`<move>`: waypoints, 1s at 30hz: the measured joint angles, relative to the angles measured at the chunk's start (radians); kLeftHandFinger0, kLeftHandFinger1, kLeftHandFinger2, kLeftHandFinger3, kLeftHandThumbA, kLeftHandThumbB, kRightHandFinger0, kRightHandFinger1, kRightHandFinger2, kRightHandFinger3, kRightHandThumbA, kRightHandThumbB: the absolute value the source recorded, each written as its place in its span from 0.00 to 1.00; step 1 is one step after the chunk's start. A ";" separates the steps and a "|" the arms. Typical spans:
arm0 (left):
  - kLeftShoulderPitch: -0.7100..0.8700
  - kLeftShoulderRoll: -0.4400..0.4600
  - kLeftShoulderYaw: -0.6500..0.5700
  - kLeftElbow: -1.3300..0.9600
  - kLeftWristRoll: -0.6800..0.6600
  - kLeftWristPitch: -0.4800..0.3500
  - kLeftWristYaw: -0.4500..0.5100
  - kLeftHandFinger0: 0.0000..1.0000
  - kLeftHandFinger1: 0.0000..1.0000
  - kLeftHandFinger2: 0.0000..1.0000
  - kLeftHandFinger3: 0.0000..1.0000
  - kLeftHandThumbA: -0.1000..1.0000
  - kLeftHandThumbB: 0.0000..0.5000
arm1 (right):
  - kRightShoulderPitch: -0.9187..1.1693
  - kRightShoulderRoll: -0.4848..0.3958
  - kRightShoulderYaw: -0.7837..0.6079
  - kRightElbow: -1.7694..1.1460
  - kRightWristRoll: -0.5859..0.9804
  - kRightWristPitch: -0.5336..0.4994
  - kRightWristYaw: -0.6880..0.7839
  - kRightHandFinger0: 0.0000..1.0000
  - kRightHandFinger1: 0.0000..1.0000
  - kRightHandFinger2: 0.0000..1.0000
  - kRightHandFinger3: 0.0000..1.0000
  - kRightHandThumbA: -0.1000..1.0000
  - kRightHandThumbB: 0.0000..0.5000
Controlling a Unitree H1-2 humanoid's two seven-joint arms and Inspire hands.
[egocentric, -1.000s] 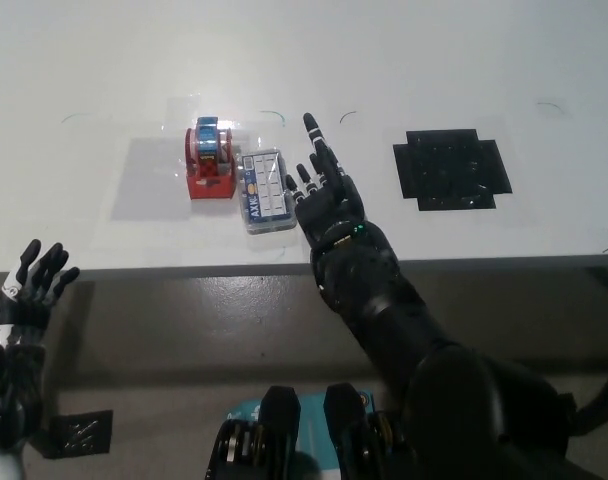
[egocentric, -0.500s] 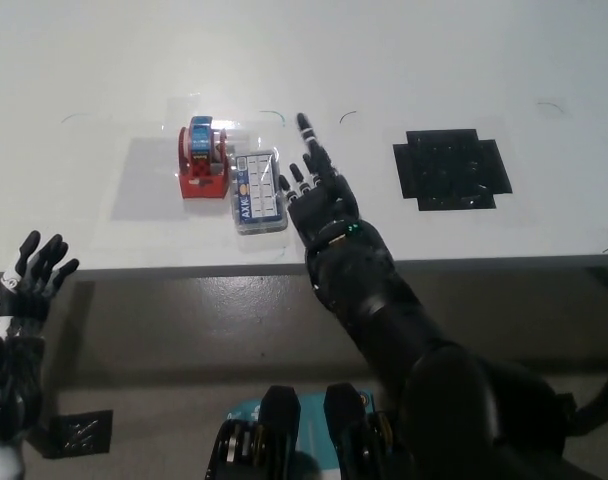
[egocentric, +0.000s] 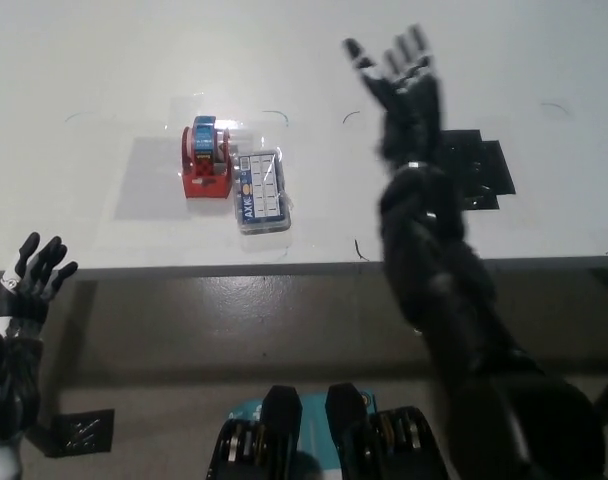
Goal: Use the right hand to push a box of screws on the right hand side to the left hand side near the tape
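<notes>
The left robot hand [egocentric: 32, 275] rests low at the near left, fingers spread and empty. On the white tabletop [egocentric: 104, 60], the clear plastic box of screws [egocentric: 262, 192] touches the red tape dispenser [egocentric: 207, 159]; its contents are unreadable. The black right robot hand [egocentric: 396, 72] hovers far right, fingers splayed, and should retreat without brushing the box.

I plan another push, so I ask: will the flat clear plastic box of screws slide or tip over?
The flat clear plastic box of screws lies low and wide, so it probably slides, not tips. The smooth white table likely gives little grip.
</notes>
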 measured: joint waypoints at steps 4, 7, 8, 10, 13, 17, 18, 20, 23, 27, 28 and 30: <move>0.000 0.000 0.000 0.003 0.000 0.003 0.000 1.00 1.00 1.00 1.00 1.00 0.37 | 0.132 -0.031 0.022 -0.158 -0.010 0.004 0.009 1.00 1.00 1.00 1.00 1.00 0.38; 0.000 0.000 0.000 0.006 0.000 0.005 0.000 1.00 1.00 1.00 1.00 1.00 0.35 | 0.235 -0.053 0.038 -0.276 -0.015 0.011 0.015 1.00 1.00 1.00 1.00 1.00 0.34; 0.000 0.000 0.000 0.008 0.001 0.005 0.000 1.00 1.00 1.00 1.00 1.00 0.32 | 0.272 -0.061 0.043 -0.312 -0.015 0.013 0.017 1.00 1.00 1.00 1.00 1.00 0.37; -0.001 0.000 0.000 0.011 0.001 0.006 0.000 1.00 1.00 1.00 1.00 1.00 0.27 | 0.334 -0.075 0.052 -0.384 -0.016 0.018 0.020 1.00 1.00 1.00 1.00 1.00 0.43; -0.003 0.000 -0.001 0.025 0.002 0.006 0.000 1.00 1.00 1.00 1.00 1.00 0.26 | 0.456 -0.102 0.067 -0.503 -0.017 0.031 0.028 1.00 1.00 1.00 1.00 0.98 0.51; -0.010 0.000 -0.001 0.049 0.002 0.008 0.000 1.00 1.00 1.00 1.00 1.00 0.29 | 0.600 -0.134 0.095 -0.649 -0.018 0.043 0.038 1.00 1.00 1.00 1.00 0.96 0.59; -0.014 0.000 -0.001 0.057 0.003 0.008 0.000 1.00 1.00 1.00 1.00 1.00 0.29 | 0.641 -0.145 0.106 -0.689 -0.019 0.046 0.043 1.00 1.00 1.00 1.00 0.96 0.60; -0.023 0.001 -0.001 0.071 0.003 0.010 0.000 1.00 1.00 1.00 1.00 1.00 0.23 | 0.717 -0.166 0.129 -0.763 -0.021 0.051 0.054 1.00 1.00 1.00 1.00 0.95 0.55; -0.041 0.002 -0.001 0.090 0.004 0.013 0.000 1.00 1.00 1.00 1.00 1.00 0.19 | 0.829 -0.206 0.179 -0.870 -0.030 0.053 0.080 1.00 1.00 1.00 1.00 0.95 0.52; -0.082 0.008 0.001 0.144 0.019 0.014 0.000 1.00 1.00 1.00 1.00 1.00 0.21 | 0.972 -0.286 0.289 -1.005 -0.068 0.052 0.144 1.00 1.00 1.00 1.00 0.93 0.44; -0.087 0.008 0.001 0.150 0.021 0.014 0.000 1.00 1.00 1.00 1.00 1.00 0.20 | 0.989 -0.298 0.308 -1.013 -0.076 0.051 0.157 1.00 1.00 1.00 1.00 0.94 0.42; -0.095 0.007 -0.001 0.164 0.024 0.013 0.000 1.00 1.00 1.00 1.00 1.00 0.18 | 1.019 -0.319 0.339 -1.014 -0.096 0.051 0.179 1.00 1.00 1.00 1.00 0.93 0.50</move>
